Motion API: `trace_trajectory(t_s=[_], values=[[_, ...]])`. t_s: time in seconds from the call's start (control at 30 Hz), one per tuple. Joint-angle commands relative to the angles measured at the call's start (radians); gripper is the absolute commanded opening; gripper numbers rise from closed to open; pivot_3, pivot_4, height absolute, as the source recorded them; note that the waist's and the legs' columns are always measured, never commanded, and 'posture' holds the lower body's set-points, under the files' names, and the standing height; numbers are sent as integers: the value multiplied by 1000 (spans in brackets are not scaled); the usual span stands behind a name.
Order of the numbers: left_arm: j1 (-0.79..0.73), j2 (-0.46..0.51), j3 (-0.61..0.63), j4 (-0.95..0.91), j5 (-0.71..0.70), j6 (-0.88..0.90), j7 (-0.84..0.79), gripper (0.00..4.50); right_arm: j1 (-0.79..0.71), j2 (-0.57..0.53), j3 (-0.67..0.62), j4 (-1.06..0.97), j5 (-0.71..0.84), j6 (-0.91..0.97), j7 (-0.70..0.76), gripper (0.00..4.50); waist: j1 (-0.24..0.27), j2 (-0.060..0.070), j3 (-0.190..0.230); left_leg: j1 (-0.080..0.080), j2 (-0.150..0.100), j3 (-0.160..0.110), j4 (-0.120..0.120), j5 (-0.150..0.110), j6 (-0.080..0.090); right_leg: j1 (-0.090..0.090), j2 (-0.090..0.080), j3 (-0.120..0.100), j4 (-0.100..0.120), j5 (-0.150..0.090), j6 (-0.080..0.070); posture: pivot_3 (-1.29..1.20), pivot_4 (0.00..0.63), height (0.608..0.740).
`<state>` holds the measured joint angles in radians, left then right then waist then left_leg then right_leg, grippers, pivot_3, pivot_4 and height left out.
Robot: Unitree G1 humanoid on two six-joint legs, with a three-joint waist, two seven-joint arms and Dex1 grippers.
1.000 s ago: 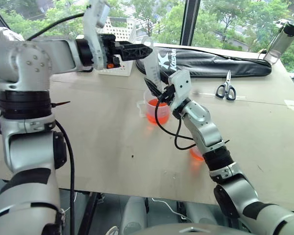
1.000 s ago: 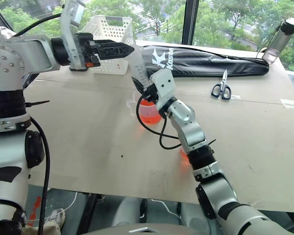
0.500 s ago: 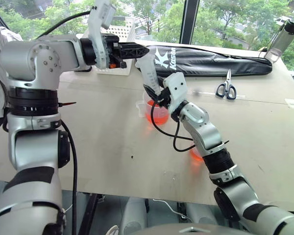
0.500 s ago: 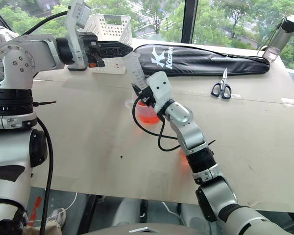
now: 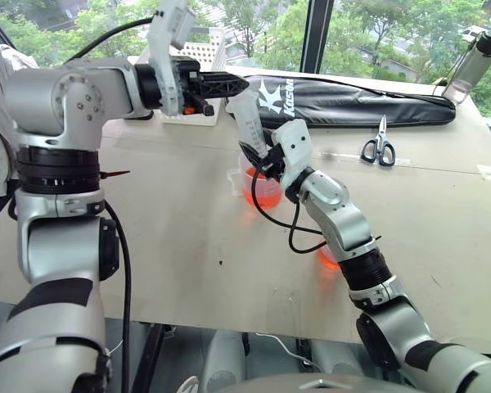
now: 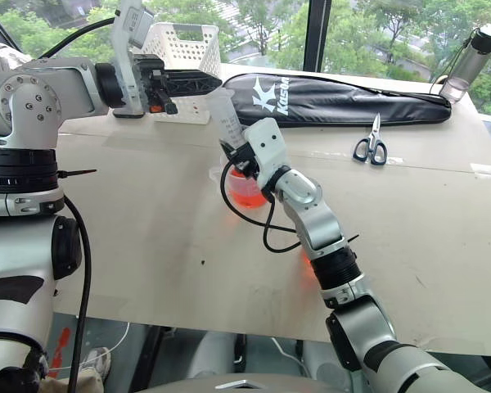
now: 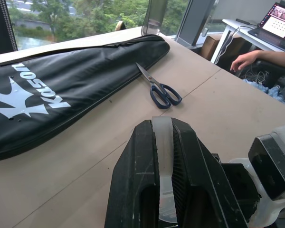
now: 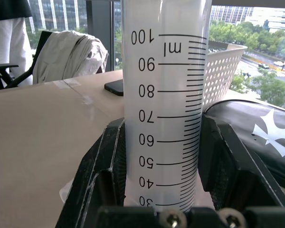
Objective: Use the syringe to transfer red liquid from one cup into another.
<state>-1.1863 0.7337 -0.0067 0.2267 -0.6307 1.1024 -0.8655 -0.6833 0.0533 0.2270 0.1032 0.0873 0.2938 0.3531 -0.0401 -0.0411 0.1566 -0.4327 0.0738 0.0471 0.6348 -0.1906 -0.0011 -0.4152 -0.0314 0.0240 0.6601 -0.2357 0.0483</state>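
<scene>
A: Looking at the right fingers [image 5: 260,155]. Wrapping round the fat clear tube of the syringe [image 5: 247,115], part way open, squeezing it from both sides. Why holding it there?

B: Stopping it from wobbling. Standing it nearly straight up, leaning a bit, right over the tall cup [image 5: 244,168] with the handle. Pointing the tip down toward the red liquid [image 5: 262,192].

A: And the left fingers [image 5: 229,83], up at the top?

B: Pinching tight shut on the white plunger [image 7: 162,142]. Probably getting ready for pulling it up and sucking the red stuff in.

A: Seeing any red inside the tube?

B: Not seeing any by the number marks. Looking empty there. Not seeing the tip either, hiding behind the right fingers, so not telling whether touching the liquid.

A: Needing two sets of fingers for this?

B: Guessing yes. One holding the tube still, the other tugging. Pulling crooked, maybe knocking the cup over.

A: And the short cup [image 5: 327,259], sitting where?

B: Resting on the worktop [image 5: 172,237], nearer, peeking out from behind the right arm, glowing a little red. Probably waiting for its turn.
</scene>
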Motion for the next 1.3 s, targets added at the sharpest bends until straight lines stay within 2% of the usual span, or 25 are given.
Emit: trace_trajectory(t_s=[0.03,0.5,0.57,0.63,0.67,0.7,0.87,1.3], values=[[-18,-1,29,-45,-5,-8,-12,0,-37,0,9,-76,45,87,55,1603,0,0,1,0,0,0,0,0,0,0,0,0,0,0,0,0,150,724],[-14,1,24,-67,4,-26,-37,0,-144,-53,-66,-146,132,295,116,1603,1,1,5,-3,0,0,-1,0,0,-3,0,0,0,0,0,0,150,724],[-11,0,24,-70,6,-27,-40,0,-150,-67,-64,-150,127,304,122,2634,1,1,6,-3,0,0,-1,0,0,-3,0,0,0,0,0,0,150,724],[-10,-1,24,-70,9,-28,-43,0,-154,-77,-59,-148,100,289,97,3438,1,1,6,-3,0,0,-1,0,0,-3,0,0,0,0,0,0,150,724],[-11,-1,24,-70,9,-27,-45,0,-155,-79,-58,-148,93,284,88,4036,1,1,6,-3,0,0,-1,0,0,-3,0,0,0,0,0,0,150,724],[-11,-2,25,-70,10,-27,-46,0,-158,-81,-58,-147,91,279,85,4283,1,1,6,-3,0,0,-1,0,0,-4,0,0,0,0,0,0,150,724],[-7,0,23,-74,16,-32,-53,0,-168,-93,-66,-160,101,275,96,4283,1,1,6,-3,0,0,-1,0,0,-3,0,0,0,0,0,0,150,724],[4,9,-16,-93,72,-94,-118,0,-212,-158,-68,-203,179,444,155,4283,2,1,6,-3,0,0,-1,0,0,-4,0,0,0,0,0,0,150,724]])
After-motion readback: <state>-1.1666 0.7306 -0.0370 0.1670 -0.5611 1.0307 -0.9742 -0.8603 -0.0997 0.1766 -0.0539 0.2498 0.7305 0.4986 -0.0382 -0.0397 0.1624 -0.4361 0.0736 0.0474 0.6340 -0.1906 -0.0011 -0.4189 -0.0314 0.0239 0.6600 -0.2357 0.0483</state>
